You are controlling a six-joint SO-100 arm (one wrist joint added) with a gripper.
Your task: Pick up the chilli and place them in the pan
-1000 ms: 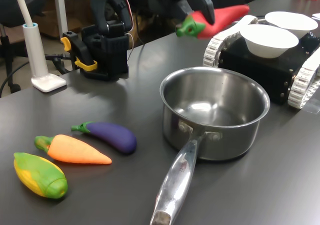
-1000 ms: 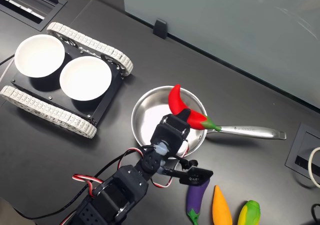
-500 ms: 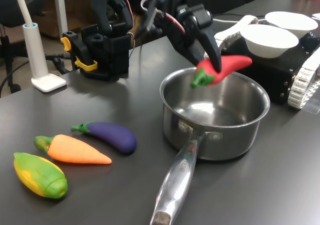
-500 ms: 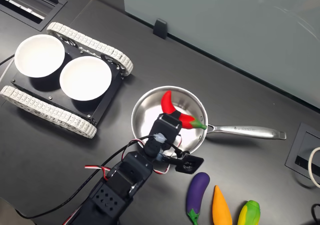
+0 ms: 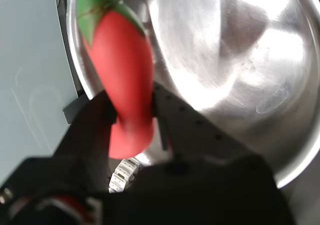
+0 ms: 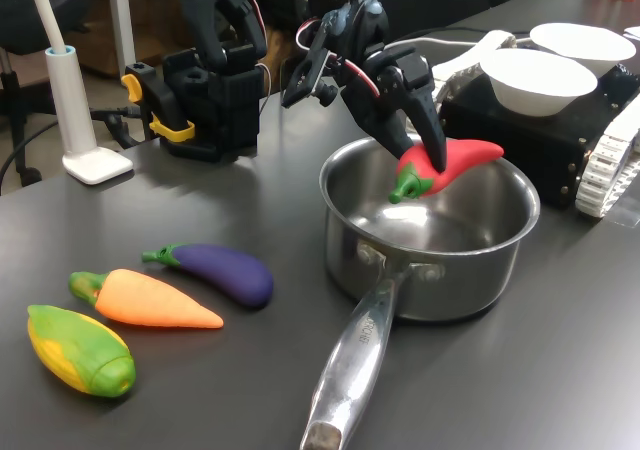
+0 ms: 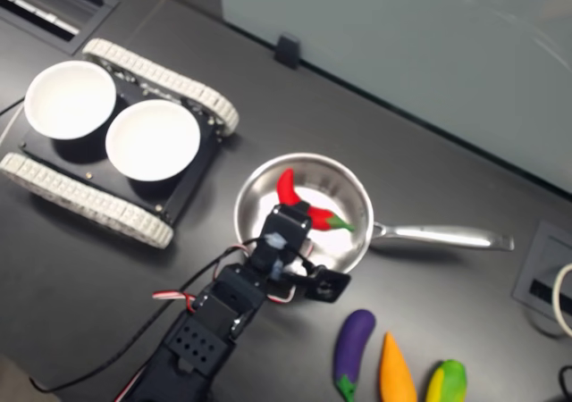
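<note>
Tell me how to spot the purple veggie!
Find the big shiny pan in the first exterior view, then look to that view's left at three toy veggies lying in a row. The eggplant is the one nearest the pan, dark purple, unlike the orange carrot and yellow-green corn.

The first exterior view looks down at a slant from above the table, close to the pan (image 6: 430, 230), which sits at centre right of the frame. The second exterior view looks straight down from high (much further away), and both exterior views share this pan (image 7: 304, 214). The wrist view looks into it from very near.
</note>
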